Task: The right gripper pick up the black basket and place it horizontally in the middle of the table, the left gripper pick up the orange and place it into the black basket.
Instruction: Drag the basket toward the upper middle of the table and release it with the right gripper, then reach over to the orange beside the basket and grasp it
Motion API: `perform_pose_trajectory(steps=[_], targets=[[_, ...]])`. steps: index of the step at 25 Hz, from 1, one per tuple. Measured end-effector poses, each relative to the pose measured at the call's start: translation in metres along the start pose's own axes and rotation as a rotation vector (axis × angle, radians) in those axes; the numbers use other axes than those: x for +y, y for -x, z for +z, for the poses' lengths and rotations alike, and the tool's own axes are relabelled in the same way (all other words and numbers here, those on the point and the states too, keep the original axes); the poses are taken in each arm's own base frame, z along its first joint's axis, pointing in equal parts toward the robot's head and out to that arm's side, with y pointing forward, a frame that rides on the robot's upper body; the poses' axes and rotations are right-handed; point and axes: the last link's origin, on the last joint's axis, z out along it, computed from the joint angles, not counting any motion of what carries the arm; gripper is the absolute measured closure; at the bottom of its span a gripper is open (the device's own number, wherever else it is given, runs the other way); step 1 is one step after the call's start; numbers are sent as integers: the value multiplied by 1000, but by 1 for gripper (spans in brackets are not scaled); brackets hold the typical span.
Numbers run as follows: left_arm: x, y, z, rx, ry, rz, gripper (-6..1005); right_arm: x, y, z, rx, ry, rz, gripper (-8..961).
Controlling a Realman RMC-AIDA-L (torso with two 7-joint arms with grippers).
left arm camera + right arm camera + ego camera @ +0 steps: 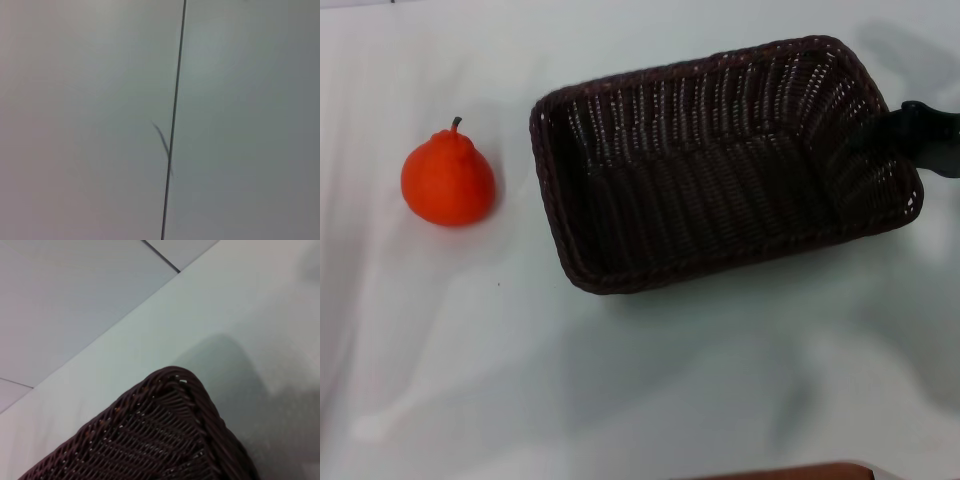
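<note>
The black basket (620, 150) sits right of centre in the head view, long side slightly slanted. It rests on the table and casts a broad soft shadow there. My right gripper (885, 135) comes in from the right edge and is closed over the basket's right-hand rim, with one finger outside and a dark tip inside. The right wrist view shows one braided corner of the basket (165, 430) close up. The orange (447, 180) stands upright on the table to the left of the basket, apart from it. My left gripper is out of view.
A white cloth-covered table (520, 380) fills the head view. A brown edge (790, 472) shows at the bottom. The left wrist view shows only a pale surface with a thin dark seam (175, 100). The right wrist view shows floor tiles (75, 290) past the table's edge.
</note>
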Motion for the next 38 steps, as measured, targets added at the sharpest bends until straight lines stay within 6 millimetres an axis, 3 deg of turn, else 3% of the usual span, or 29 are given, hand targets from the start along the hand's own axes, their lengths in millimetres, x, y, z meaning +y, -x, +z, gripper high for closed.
perform_pose_trajectory(steps=[8,11,16,25,33,38], targets=[[0,0,-2,-3,-5,-1,91,1,0,-4,-9,-15,10,716],[0,0,-2,-4,-5,-1,90,0,2,-4,-24,-23,15,517],[0,1,-2,-4,-6,-1,93,-3,8,-2,-63,-34,21,273],[0,1,-2,-5,-6,7,104,0,11,-12,-73,-57,45,210],[-4,6,-3,-39,-27,-67,114,5,-6,-48,15,-90,26,212],[-6,20,13,-200,83,-120,120,9,-20,-74,145,-162,-34,213]])
